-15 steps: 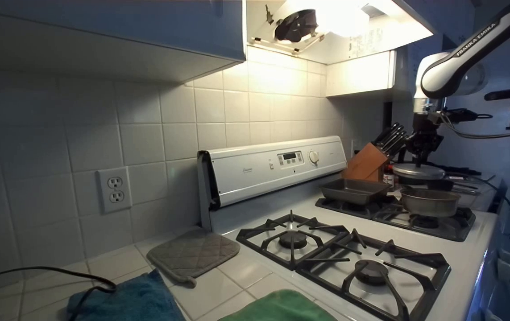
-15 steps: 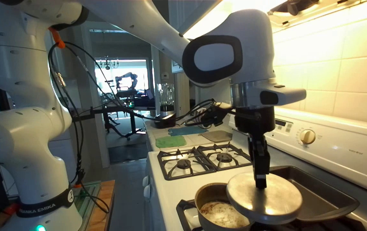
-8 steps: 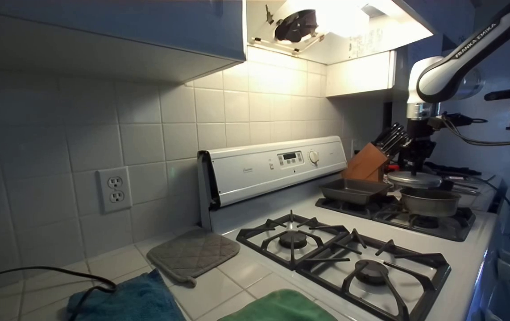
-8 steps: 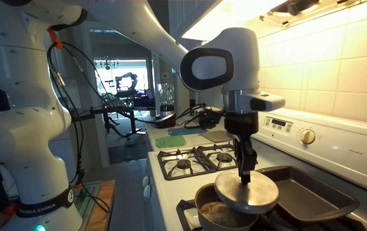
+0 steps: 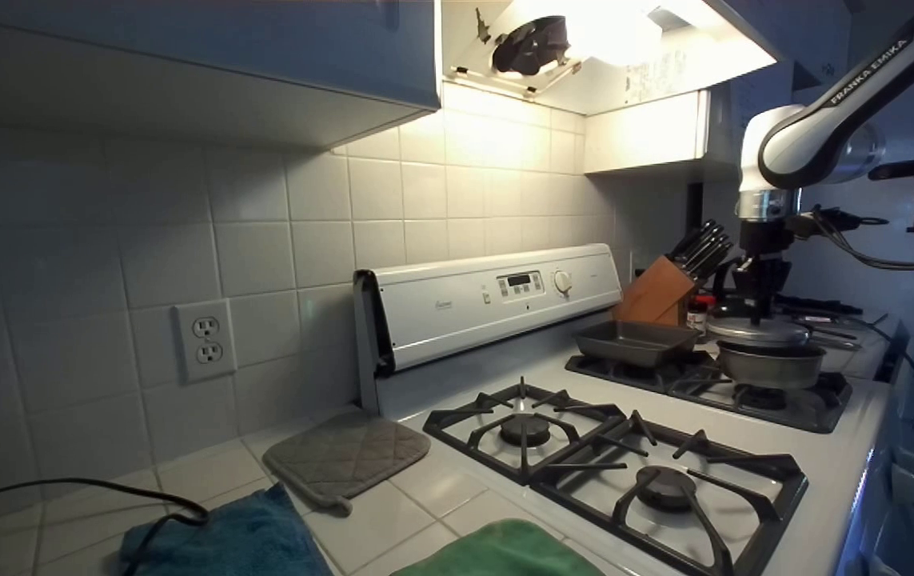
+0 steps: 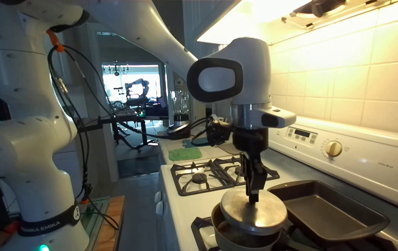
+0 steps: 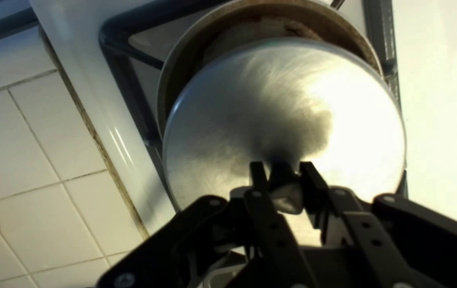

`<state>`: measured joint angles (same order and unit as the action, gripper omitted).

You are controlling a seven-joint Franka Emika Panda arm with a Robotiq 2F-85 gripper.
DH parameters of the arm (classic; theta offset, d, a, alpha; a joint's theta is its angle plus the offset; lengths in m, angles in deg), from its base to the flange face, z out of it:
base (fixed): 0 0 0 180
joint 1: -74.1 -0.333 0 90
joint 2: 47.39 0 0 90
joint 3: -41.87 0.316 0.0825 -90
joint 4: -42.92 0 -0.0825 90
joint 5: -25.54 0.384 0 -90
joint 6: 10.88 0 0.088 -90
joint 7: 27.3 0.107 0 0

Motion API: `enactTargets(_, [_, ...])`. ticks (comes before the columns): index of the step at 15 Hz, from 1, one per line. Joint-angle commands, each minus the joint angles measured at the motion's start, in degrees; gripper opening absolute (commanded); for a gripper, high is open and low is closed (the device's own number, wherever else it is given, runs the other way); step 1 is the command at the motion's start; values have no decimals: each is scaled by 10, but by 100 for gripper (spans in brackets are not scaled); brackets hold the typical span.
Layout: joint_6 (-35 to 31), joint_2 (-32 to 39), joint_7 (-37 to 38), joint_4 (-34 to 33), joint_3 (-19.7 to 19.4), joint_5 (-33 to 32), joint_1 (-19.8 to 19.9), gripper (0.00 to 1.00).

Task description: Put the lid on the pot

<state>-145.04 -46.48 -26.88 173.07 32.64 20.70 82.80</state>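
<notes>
My gripper [image 7: 282, 166] is shut on the dark knob [image 7: 288, 196] of the round metal lid [image 7: 228, 120]. In both exterior views the gripper [image 6: 253, 198] [image 5: 756, 316] points straight down and the lid [image 6: 254, 216] [image 5: 756, 332] hangs nearly level beneath it. The silvery pot [image 5: 772, 370] stands on a burner, and the lid is over most of it but off centre. A crescent of the pot's opening shows beside the lid in the wrist view [image 7: 196, 48] and in an exterior view [image 6: 225, 240]. I cannot tell whether the lid touches the pot's rim.
A dark rectangular baking pan [image 6: 327, 212] sits right beside the pot. A knife block [image 5: 656, 292] stands behind. The stove's back panel [image 5: 496, 300] rises along the wall. Burner grates [image 5: 664, 480], a grey mat [image 5: 349, 456] and green cloth [image 5: 504, 552] lie farther along.
My gripper has carried the lid down and sideways, away from the baking pan and over the pot. The lid now covers more of the pot's opening. The pot has not moved.
</notes>
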Motion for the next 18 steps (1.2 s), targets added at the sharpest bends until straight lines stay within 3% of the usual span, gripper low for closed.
enactTargets(1, [-9, -46, -17, 47, -1, -11, 3, 6])
enactTargets(9, [-50, -41, -21, 59, -7, -5, 8, 6])
enactTargets(18, [-46, -38, -21, 60, -6, -10, 8, 6])
